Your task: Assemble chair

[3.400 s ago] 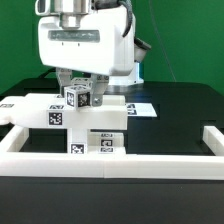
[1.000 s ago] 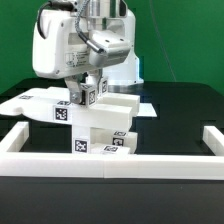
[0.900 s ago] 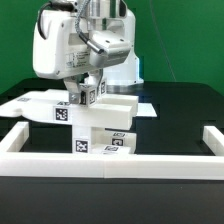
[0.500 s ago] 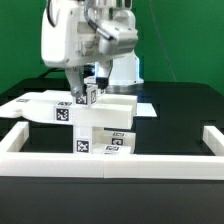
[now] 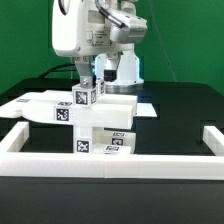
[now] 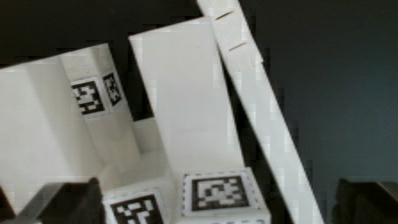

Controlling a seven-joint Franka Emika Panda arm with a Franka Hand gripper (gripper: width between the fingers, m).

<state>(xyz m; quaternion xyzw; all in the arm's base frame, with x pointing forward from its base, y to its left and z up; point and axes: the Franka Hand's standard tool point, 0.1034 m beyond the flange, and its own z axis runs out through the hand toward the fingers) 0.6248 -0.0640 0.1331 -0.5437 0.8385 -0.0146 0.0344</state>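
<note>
White chair parts, matte and blocky with black-and-white fiducial tags, sit stacked on the black table, just behind the near border rail in the exterior view. A small tagged cube-shaped piece stands on top of the stack. The Panda arm's gripper hangs directly above that piece, its fingers reaching down to it; they are spread, not clamped on it. The wrist view shows a long white bar with two tags at its lower end, and beside it a slim rail.
</note>
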